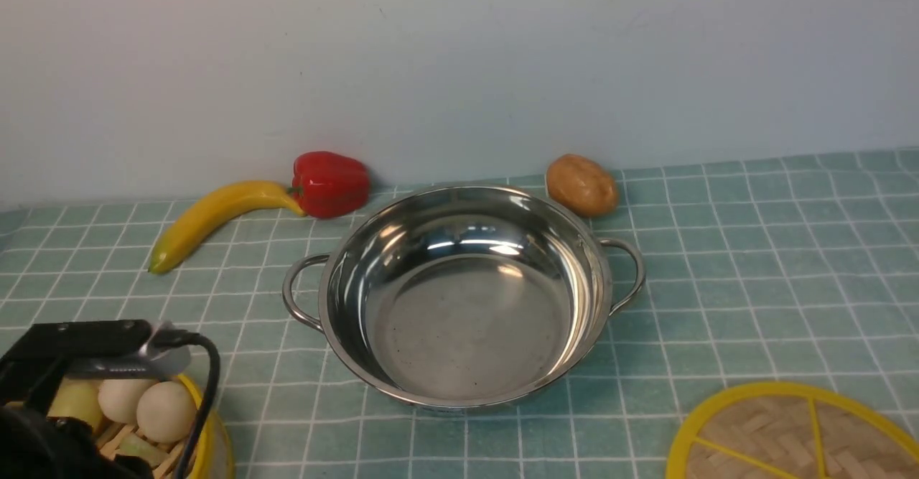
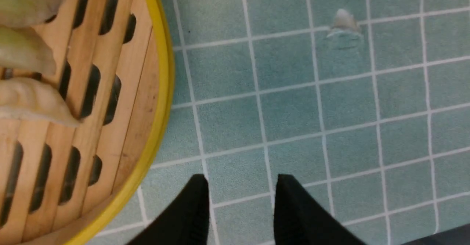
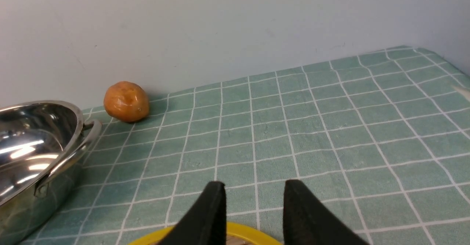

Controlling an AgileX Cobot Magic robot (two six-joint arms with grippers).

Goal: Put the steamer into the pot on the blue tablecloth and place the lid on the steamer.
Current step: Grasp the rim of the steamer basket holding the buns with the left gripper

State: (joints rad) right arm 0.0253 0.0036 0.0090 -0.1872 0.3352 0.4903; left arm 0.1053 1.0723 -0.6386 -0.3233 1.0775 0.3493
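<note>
The steel pot stands empty in the middle of the blue tablecloth. The steamer, yellow-rimmed and holding white buns, sits at the near left under my left arm. In the left wrist view my left gripper is open over bare cloth, just beside the steamer's rim and apart from it. The lid lies flat at the near right. My right gripper is open well above the table, on the near side of the lid's far rim, holding nothing; it is outside the front view.
A banana and a red pepper lie behind the pot on the left, against the wall. A potato sits behind the pot's right handle. Open cloth stretches to the right of the pot.
</note>
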